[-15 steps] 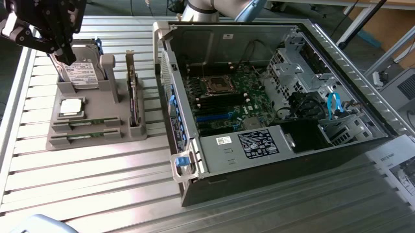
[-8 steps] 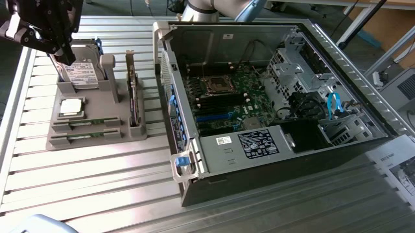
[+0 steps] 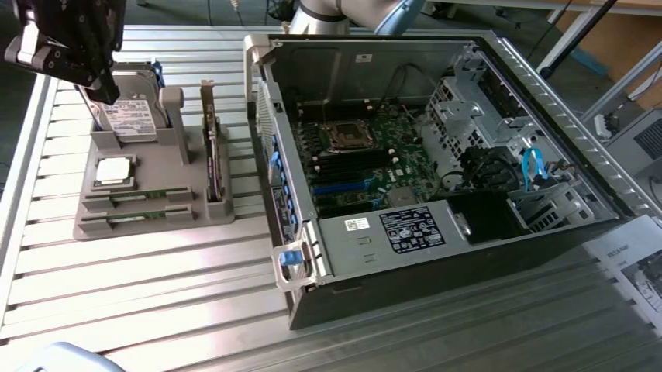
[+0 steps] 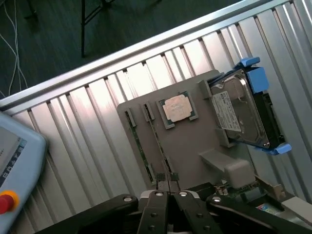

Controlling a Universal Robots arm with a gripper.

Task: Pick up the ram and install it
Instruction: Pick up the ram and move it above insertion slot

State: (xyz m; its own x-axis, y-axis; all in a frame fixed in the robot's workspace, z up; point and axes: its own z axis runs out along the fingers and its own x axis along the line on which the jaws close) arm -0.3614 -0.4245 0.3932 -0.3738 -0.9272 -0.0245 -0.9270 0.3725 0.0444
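Ram [image 3: 136,199] sat on edge in a slot at the near end of the grey holder tray [image 3: 166,177], with a 2nd stick [image 3: 130,220] just beside it in the next slot. Both were well apart from my gripper [image 3: 101,89], which hung high over the tray's near end, its fingers pressed together on nothing. Each stick looked like a long, narrow green strip, and I could not make out finer detail. The processor chip [image 3: 114,172] lay flat just behind them. Toward the exterior view's right, the upright expansion card [image 3: 213,155] stood between the sticks and the open computer case [image 3: 357,232]. Bare slatted table [image 3: 155,287] lay in front of the sticks.
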